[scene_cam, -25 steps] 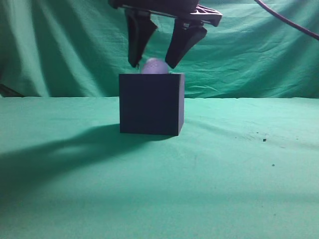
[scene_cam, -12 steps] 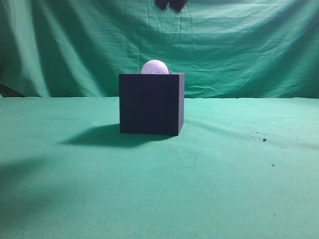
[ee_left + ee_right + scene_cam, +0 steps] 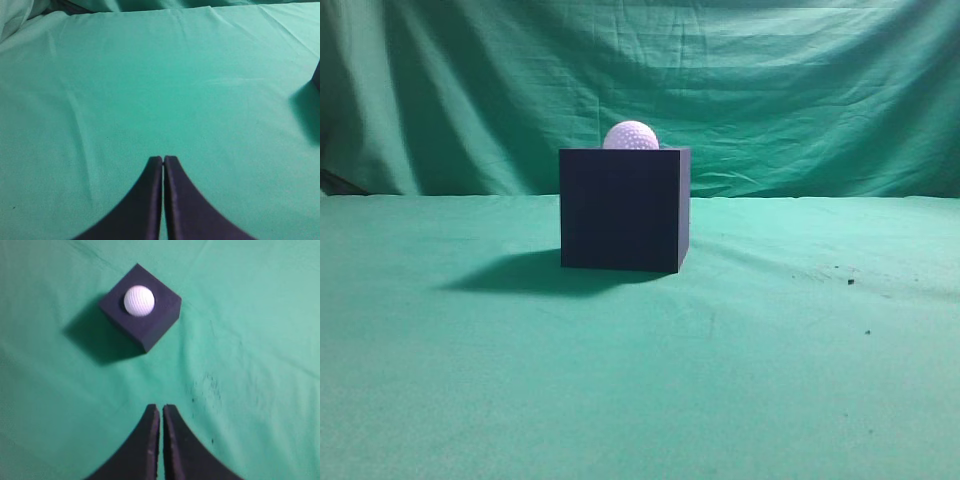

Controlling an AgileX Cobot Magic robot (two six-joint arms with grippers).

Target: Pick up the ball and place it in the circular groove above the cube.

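The white dimpled ball (image 3: 631,135) sits in the top of the dark navy cube (image 3: 623,210) at the middle of the green cloth. From above in the right wrist view the ball (image 3: 139,300) rests centred on the cube (image 3: 150,327). My right gripper (image 3: 161,408) is shut and empty, high above the cloth and well away from the cube. My left gripper (image 3: 163,159) is shut and empty over bare cloth; a dark edge of the cube (image 3: 317,75) shows at its right border. Neither gripper shows in the exterior view.
Green cloth covers the table (image 3: 800,380) and hangs as a backdrop (image 3: 820,90). Small dark specks (image 3: 850,281) lie on the cloth to the right of the cube, also in the right wrist view (image 3: 205,385).
The gripper that stood open around the ball on the cube has lifted up out of the exterior view. The ball stays on the cube. The large shadow on the cloth is gone.
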